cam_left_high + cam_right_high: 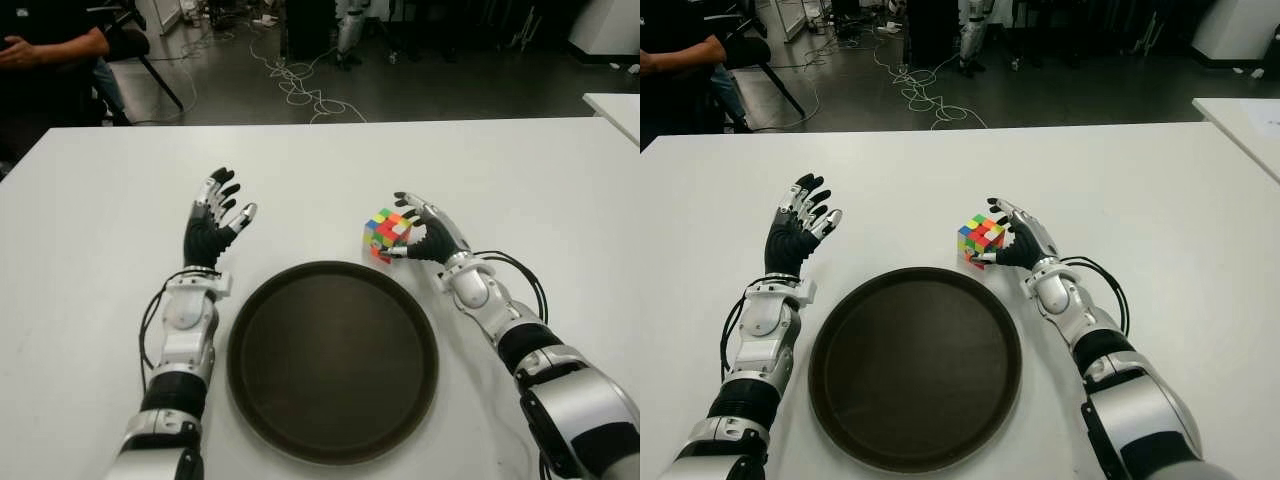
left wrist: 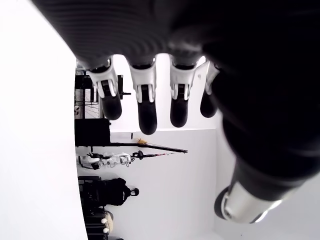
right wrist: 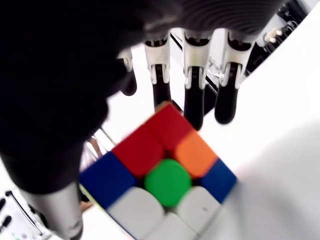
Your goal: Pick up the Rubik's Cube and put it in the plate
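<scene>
Nearest the head camera lies the plate [image 1: 332,360], a dark round tray on the white table [image 1: 500,160], bare inside. Just beyond its far right rim sits the cube [image 1: 385,233], and the right hand [image 1: 428,236] is curved around its right side, fingers behind its far right side and thumb low at the front. Whether the cube is lifted or on the table I cannot tell from here. The left hand [image 1: 213,222] shows beside the plate's far left rim, fingers spread, holding nothing. At the far left corner a person [image 1: 50,45] sits back from the table.

From the right eye view the same layout shows; the cube [image 1: 979,238] is clearly outside the plate [image 1: 915,365], so the placing is not done. My reading is that the grasp is made or nearly made, with lift, carry and release left.

The left wrist view confirms the left fingers [image 2: 146,102] hang straight and empty, with nothing between them and the thumb.

Only the right wrist view shows the grip close up: the cube [image 3: 160,172] stands a little off the palm, the fingers [image 3: 194,97] reaching past its far edge rather than curled hard onto it, so the hold looks loose.
</scene>
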### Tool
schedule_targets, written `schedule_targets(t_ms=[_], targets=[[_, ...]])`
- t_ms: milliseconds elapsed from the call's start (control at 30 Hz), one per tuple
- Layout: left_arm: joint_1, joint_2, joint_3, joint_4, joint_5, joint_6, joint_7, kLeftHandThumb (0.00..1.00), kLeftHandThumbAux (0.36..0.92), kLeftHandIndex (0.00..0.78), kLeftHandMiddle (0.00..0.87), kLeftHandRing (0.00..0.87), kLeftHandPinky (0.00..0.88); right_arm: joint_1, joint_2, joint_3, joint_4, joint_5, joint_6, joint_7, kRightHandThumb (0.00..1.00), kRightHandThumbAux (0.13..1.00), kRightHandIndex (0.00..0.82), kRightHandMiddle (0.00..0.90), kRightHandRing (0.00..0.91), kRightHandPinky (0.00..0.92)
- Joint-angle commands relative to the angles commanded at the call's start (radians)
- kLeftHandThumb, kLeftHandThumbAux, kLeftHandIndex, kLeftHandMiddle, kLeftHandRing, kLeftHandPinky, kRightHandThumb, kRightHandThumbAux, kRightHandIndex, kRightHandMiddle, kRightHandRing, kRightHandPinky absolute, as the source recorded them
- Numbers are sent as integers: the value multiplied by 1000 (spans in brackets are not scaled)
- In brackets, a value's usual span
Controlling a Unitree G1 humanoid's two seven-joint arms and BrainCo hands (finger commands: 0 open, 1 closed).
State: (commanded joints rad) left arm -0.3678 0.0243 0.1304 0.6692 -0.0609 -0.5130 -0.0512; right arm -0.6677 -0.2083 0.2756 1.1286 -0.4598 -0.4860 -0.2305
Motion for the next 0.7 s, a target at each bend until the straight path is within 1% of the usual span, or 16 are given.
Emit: schedule_targets(t_ms=[300, 500, 600, 700], targets=[[2, -6, 3, -11, -5, 19, 7, 18, 772, 65, 131, 111, 89, 1, -4, 7, -15, -5, 31, 24, 0, 734, 127, 179, 217, 260], [4, -7, 1, -15, 0, 21, 11, 9, 766, 63, 130, 112, 87, 1, -8, 18, -22, -18, 52, 31, 0, 697, 98, 146, 174, 182], [4, -6, 1, -14, 4, 18, 14, 11, 768, 64, 134, 117, 91, 9, -13, 33, -48, -28, 74, 57, 0, 648, 68, 104, 127, 126], [2, -5, 0, -8, 6, 14, 15, 13, 764, 63, 134, 117, 91, 10, -16, 40, -58, -31, 89, 75, 0, 617, 44, 78, 98, 97]])
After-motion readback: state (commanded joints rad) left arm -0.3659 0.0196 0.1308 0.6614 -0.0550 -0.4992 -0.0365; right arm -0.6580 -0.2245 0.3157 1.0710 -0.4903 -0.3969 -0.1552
